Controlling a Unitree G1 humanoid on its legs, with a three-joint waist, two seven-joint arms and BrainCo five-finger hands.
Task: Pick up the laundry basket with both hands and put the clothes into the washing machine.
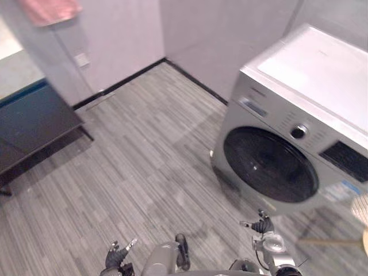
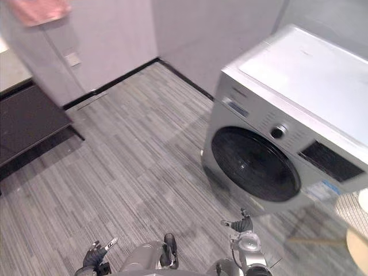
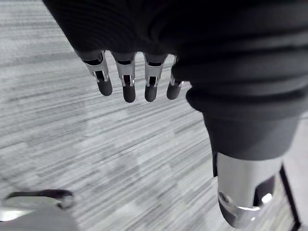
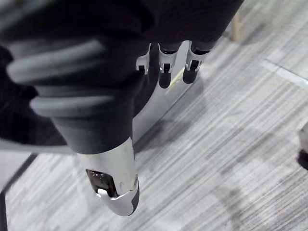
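1. most of what lies ahead is grey striped floor (image 1: 149, 172), edged by a black skirting strip (image 1: 129, 77) where it meets the pale walls.
2. one front-loading washing machine (image 1: 310, 75) stands on the right against the wall. it has a white top and a silver front, and its round dark door (image 1: 270, 164) is closed. a knob (image 1: 298, 131) sits above the door.
3. one low dark table (image 1: 34, 123) stands on the left by the wall, well apart from the machine.
4. a pink cloth (image 1: 49, 10) hangs at the top left corner, above the table.
5. a pale woven thing (image 2: 349, 214) is cut off at the right edge, just beside the machine's lower corner. i cannot tell whether it is the laundry basket.
6. the right hand (image 1: 262, 224) hangs low over the floor in front of the machine, not touching it. its fingers (image 4: 164, 72) are straight and loose, holding nothing.
7. the left hand (image 1: 117, 254) hangs low over the floor to the left. its fingers (image 3: 128, 82) are straight and spread a little, also empty.
8. a small wall socket (image 1: 82, 59) sits on the wall above the skirting.
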